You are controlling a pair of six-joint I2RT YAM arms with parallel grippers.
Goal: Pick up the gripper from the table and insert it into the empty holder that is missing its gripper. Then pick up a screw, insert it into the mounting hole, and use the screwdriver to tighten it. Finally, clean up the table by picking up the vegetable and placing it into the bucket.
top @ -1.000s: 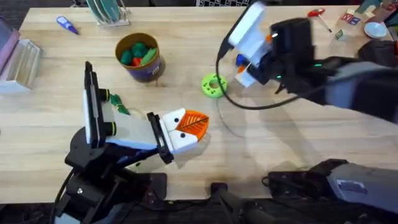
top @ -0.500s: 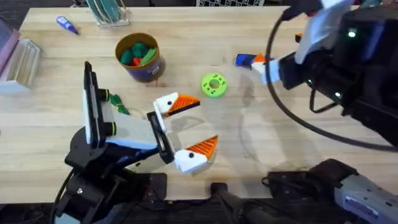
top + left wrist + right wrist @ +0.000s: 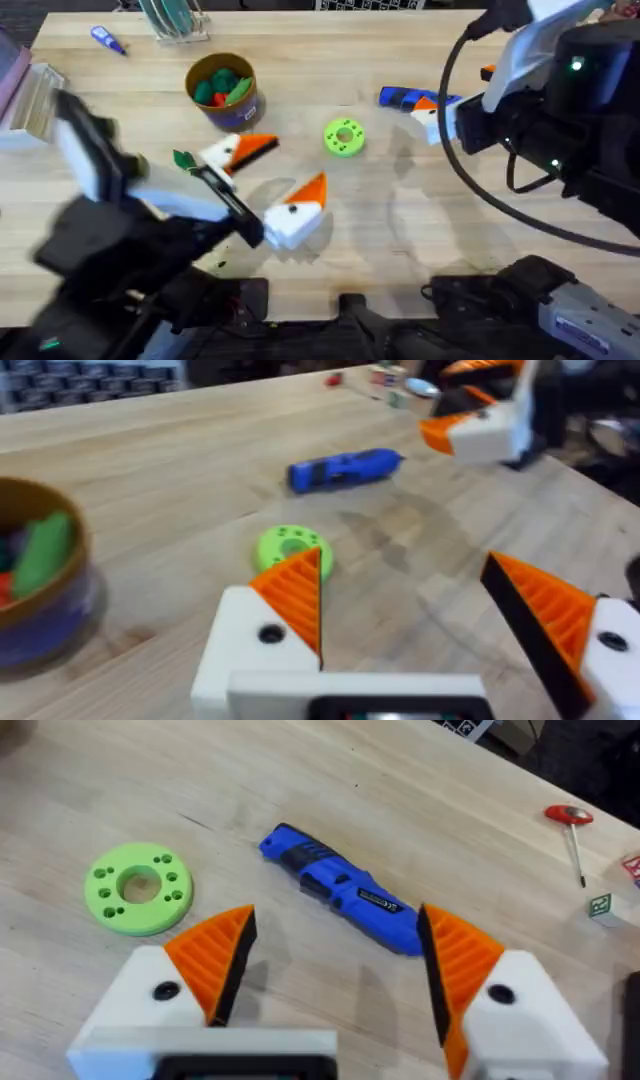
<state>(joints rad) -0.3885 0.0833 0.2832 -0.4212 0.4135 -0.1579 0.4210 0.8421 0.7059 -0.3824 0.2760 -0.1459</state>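
The blue screwdriver (image 3: 400,97) (image 3: 340,890) (image 3: 345,468) lies on the table at the back right. My right gripper (image 3: 455,88) (image 3: 335,960) hovers open just to its right, holding nothing. My left gripper (image 3: 270,178) (image 3: 410,610) is open and empty over the table's middle. The dark-green vegetable (image 3: 183,160) lies just left of it. The bucket (image 3: 238,112) (image 3: 40,610) stands behind, with green and orange toys inside. All four finger mounts I see carry orange ribbed pads (image 3: 295,590). A loose gripper, an empty holder and a screw are out of view.
A bright green ring disc (image 3: 344,137) (image 3: 138,887) (image 3: 291,547) sits between the two grippers. A small blue tool (image 3: 107,40) and a rack (image 3: 172,20) are at the back left, a clear box (image 3: 30,100) at the left edge. A red-handled tool (image 3: 570,817) lies far right.
My left gripper went from shut to open and swung back and left as its arm shifted. My right arm moved right, away from the green disc, then nearly stopped.
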